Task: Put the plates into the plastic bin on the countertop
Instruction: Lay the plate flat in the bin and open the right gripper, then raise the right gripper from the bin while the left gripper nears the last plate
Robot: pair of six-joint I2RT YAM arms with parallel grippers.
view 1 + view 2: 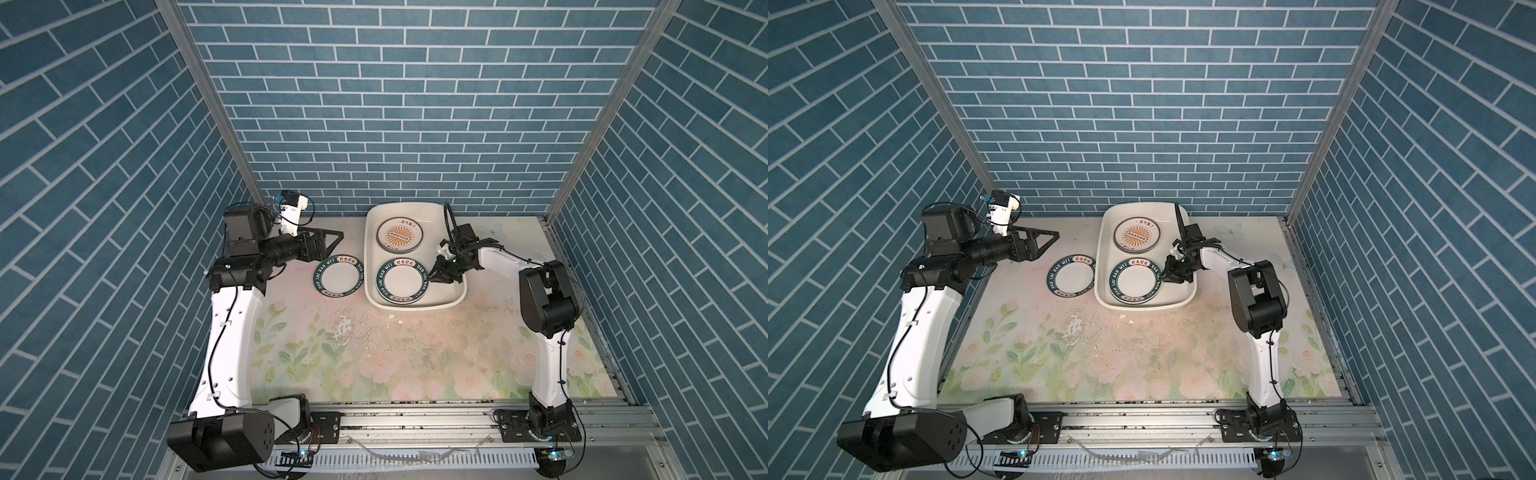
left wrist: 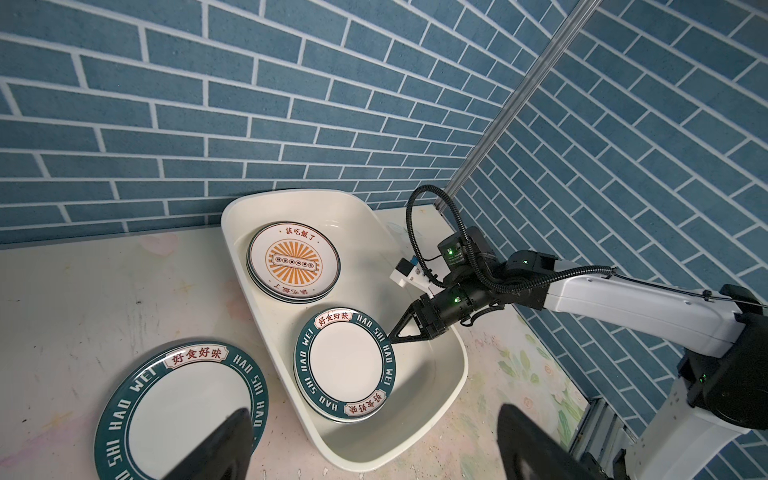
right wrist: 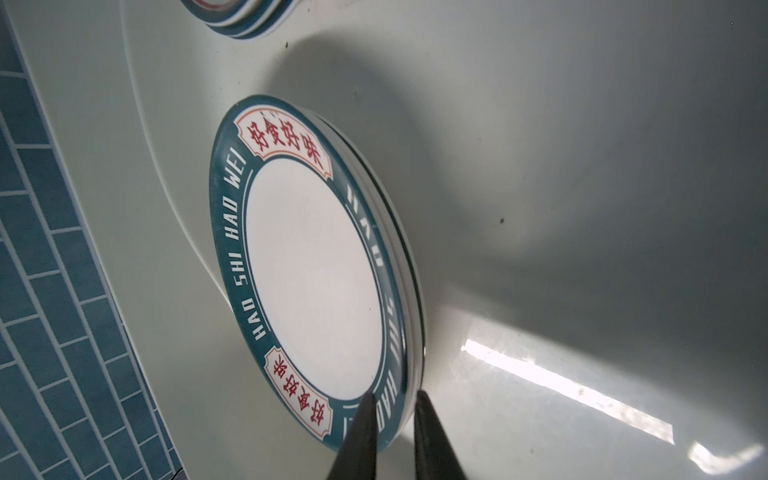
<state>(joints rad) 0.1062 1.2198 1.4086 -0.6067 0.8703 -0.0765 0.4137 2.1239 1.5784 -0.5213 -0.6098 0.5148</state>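
One plate (image 3: 311, 266) in the bin (image 3: 582, 166) reads "HAO SHI HAO WEI".

The plastic bin (image 1: 415, 305) stands at the back of the bench (image 1: 415, 365). Inside, the far stack of plates (image 1: 400, 236) lies behind the near stack (image 1: 400, 283). One single plate (image 1: 337, 281) lies just left of the bin.
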